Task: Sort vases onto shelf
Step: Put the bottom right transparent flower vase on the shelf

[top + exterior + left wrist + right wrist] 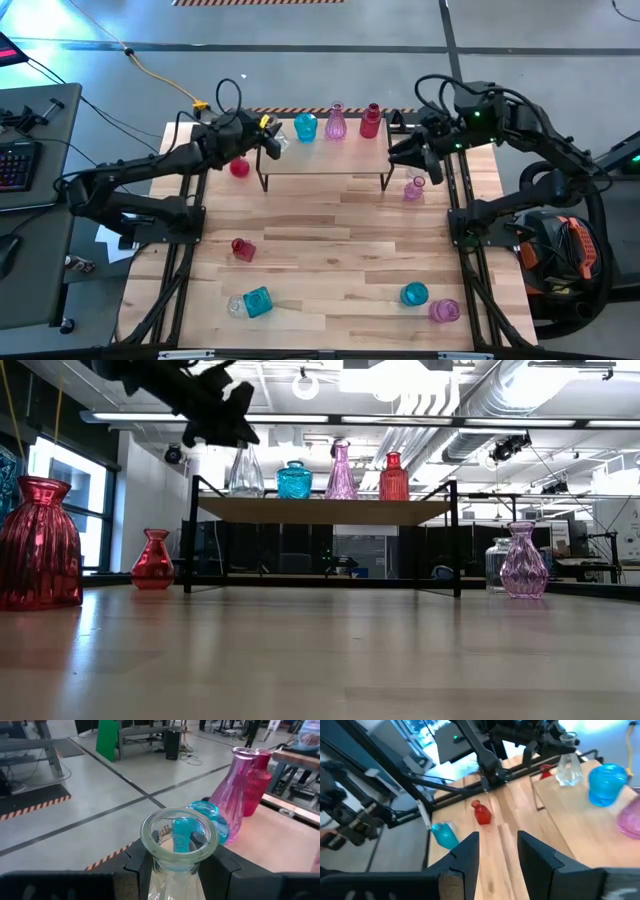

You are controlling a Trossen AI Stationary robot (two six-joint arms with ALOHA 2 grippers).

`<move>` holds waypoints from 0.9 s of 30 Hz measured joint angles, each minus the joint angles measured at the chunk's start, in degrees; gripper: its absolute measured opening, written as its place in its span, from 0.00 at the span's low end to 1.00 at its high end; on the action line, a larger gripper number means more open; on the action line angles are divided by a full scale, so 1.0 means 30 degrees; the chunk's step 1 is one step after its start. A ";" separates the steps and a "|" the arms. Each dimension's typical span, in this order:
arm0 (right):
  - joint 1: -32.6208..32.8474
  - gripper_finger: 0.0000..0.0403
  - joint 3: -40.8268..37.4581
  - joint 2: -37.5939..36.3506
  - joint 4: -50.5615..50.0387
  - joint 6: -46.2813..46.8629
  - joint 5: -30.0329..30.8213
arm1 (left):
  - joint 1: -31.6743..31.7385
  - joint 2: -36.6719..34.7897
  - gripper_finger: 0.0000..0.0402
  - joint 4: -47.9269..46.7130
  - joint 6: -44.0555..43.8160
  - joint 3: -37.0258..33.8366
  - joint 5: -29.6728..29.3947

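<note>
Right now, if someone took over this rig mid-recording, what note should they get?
Left claw is shut on the clear vase at the left end of the shelf; whether the vase already stands on it cannot be told.
Right claw is open and empty, near the shelf's right end.
Done: teal vase, pink vase and red vase stand on the shelf.
Left: eight vases on the table: a red, a pink and a clear one beside the shelf, five nearer the front edge.
</note>
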 joint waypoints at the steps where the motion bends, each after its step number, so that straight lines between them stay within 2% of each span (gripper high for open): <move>1: -0.0001 0.28 -0.0217 -0.0279 -0.0038 -0.0235 0.0197 | 0.0178 0.0054 0.28 0.0065 0.0192 0.0000 0.0126; 7: -0.0005 0.28 -0.3385 -0.3033 0.1834 -0.0863 0.0674 | 0.1172 0.0153 0.28 0.0335 0.0463 0.0002 0.1143; 16: -0.0003 0.28 -1.1502 -0.8579 0.7497 0.0307 0.0550 | 0.1919 0.0141 0.28 0.0300 0.0444 0.0007 0.1782; 21: 0.0002 0.28 -1.5923 -1.1232 1.0859 0.0498 -0.0235 | 0.2241 0.0324 0.28 0.0322 0.0454 0.0007 0.1771; 27: 0.0017 0.28 -1.9871 -1.3541 1.3623 0.1094 -0.0682 | 0.2512 0.1294 0.28 0.1244 0.0441 0.0007 0.2322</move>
